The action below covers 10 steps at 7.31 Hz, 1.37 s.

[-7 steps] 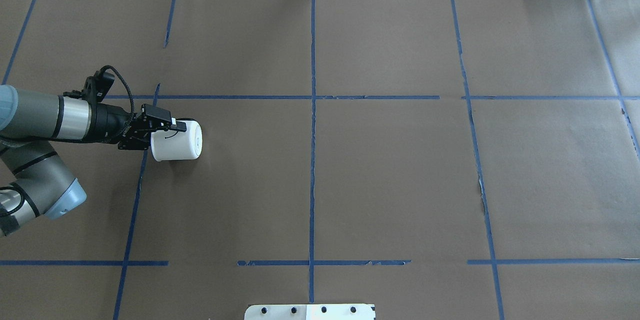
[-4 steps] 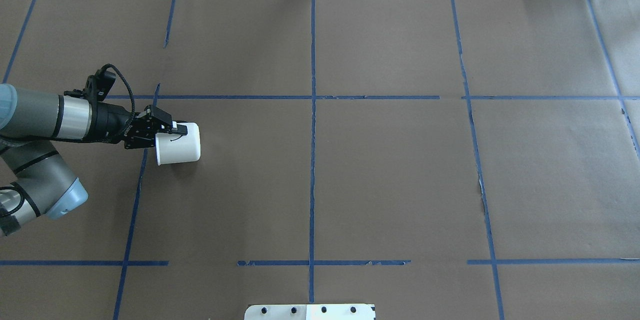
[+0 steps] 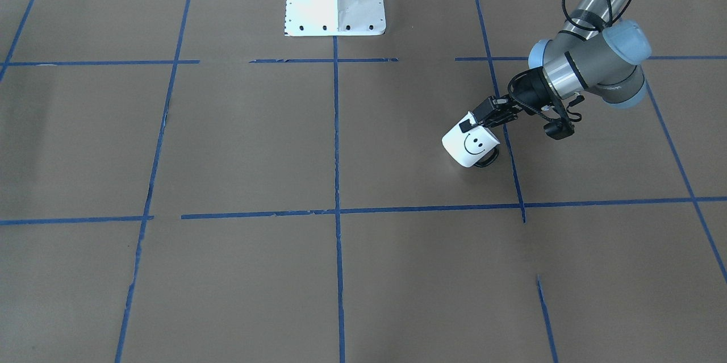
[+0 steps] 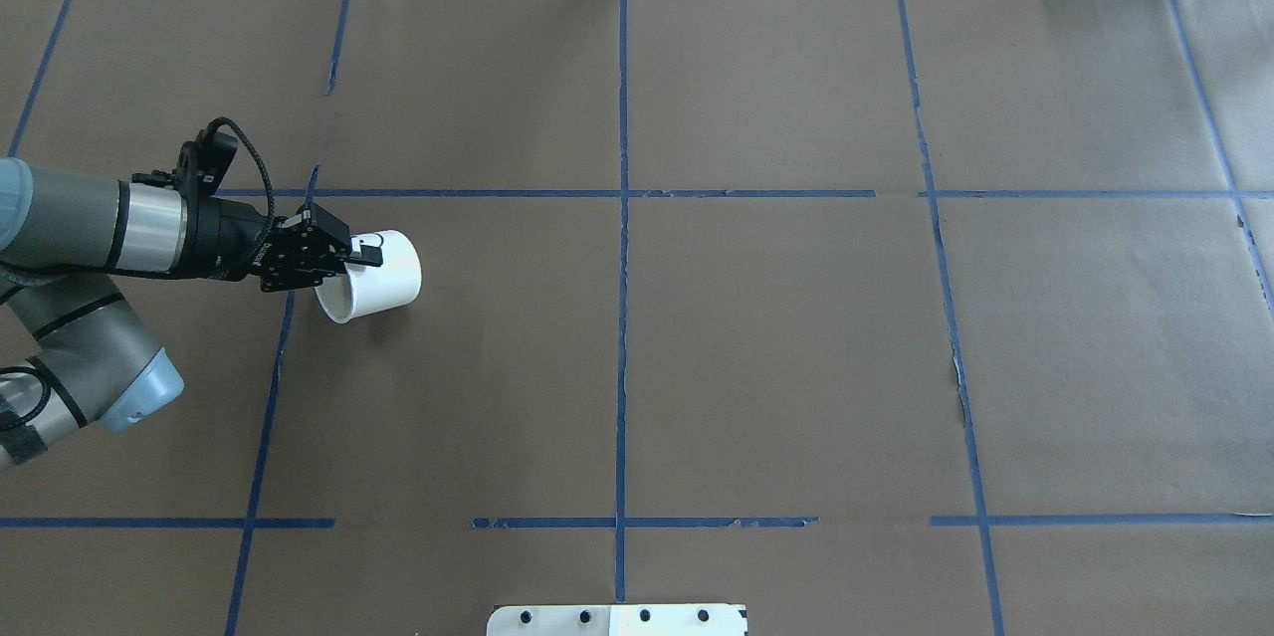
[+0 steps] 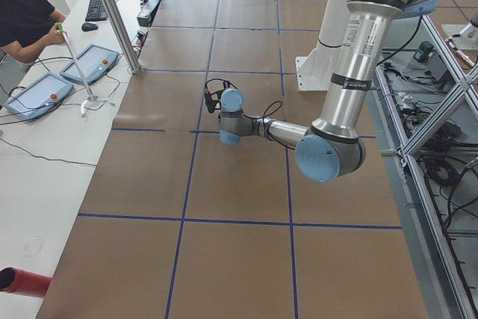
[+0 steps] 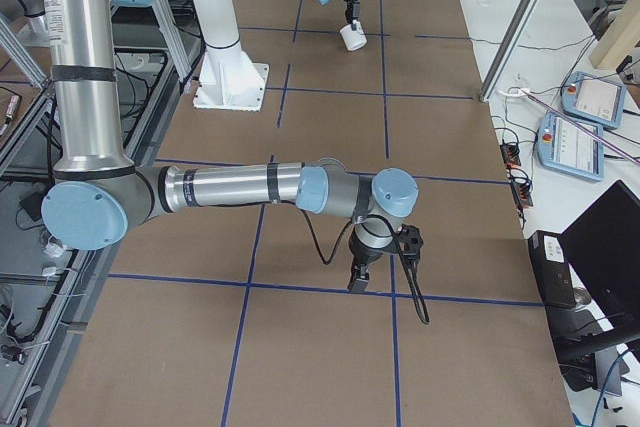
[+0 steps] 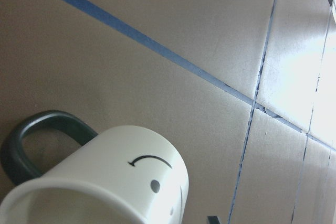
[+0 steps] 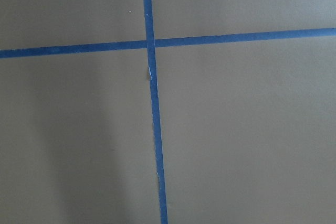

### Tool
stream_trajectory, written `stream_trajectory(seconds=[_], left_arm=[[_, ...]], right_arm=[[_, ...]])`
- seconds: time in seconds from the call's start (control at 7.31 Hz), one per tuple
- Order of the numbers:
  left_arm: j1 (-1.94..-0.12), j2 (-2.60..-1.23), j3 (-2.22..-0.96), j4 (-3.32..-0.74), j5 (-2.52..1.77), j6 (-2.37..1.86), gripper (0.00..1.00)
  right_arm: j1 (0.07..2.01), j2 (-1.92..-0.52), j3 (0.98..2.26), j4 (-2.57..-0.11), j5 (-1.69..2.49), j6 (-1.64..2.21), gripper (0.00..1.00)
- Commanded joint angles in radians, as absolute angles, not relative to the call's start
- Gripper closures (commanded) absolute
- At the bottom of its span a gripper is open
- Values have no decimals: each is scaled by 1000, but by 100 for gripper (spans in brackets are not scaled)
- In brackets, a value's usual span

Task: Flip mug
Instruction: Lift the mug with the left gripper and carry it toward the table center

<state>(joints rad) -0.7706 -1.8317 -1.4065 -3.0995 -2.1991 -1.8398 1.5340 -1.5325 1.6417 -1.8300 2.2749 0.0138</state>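
The white mug (image 4: 383,278) with a black smiley face (image 3: 475,145) and a black loop handle (image 3: 488,159) hangs tilted in my left gripper (image 4: 350,258). The gripper is shut on the mug's rim. The open mouth points toward the arm and partly upward, the base away from it. In the left wrist view the mug (image 7: 121,182) fills the lower left, with the handle (image 7: 31,140) at its left. I cannot tell whether the base touches the paper. My right gripper (image 6: 358,282) shows only in the exterior right view, high over a tape crossing. I cannot tell if it is open.
Brown paper with blue tape lines (image 4: 622,218) covers the table. The white robot base plate (image 3: 335,5) stands at the robot's side of the table. An operator (image 5: 22,20) and control tablets (image 5: 45,91) are on a side table beyond the far edge.
The left gripper has turned and lifted the mug. Its side faced the camera one second ago; now its open mouth shows from above. The mug has shifted slightly right.
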Motion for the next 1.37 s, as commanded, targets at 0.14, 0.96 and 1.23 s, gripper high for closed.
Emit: stream_trajectory(seconds=[0.14, 0.96, 1.23], left_arm=[[-772, -1839, -1413, -3096, -2216, -1850, 100], [-818, -1968, -1520, -2822, -2359, -1882, 100], [-815, -2084, -1555, -2575, -2353, -1774, 100]], right_arm=[[1534, -1532, 1641, -1830, 2275, 14, 0], [1534, -1532, 1643, -1830, 2275, 14, 0], [1534, -1532, 1641, -1830, 2275, 14, 0]])
